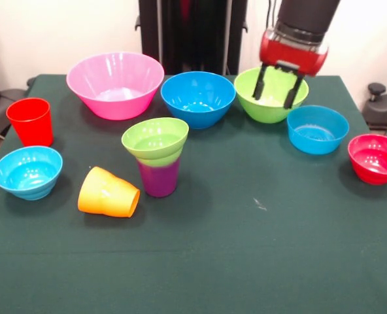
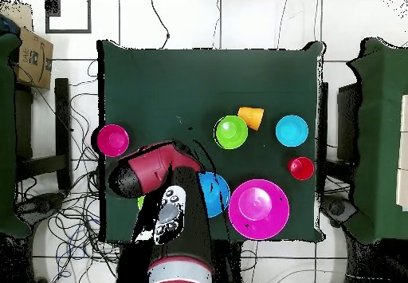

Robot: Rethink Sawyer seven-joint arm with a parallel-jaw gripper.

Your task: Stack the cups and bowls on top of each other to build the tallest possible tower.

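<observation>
Glossy plastic bowls (image 1: pixel 198 98) (matt cloth table (image 1: pixel 246 261))

Robot lab: floor cables (image 2: pixel 56 216), pedestal (image 1: pixel 192 33).

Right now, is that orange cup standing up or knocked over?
Knocked over: the orange cup lies on its side on the table, rim facing sideways.

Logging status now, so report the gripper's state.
Gripper: open, holding nothing, hanging over the green bowl at the table's far side.
</observation>
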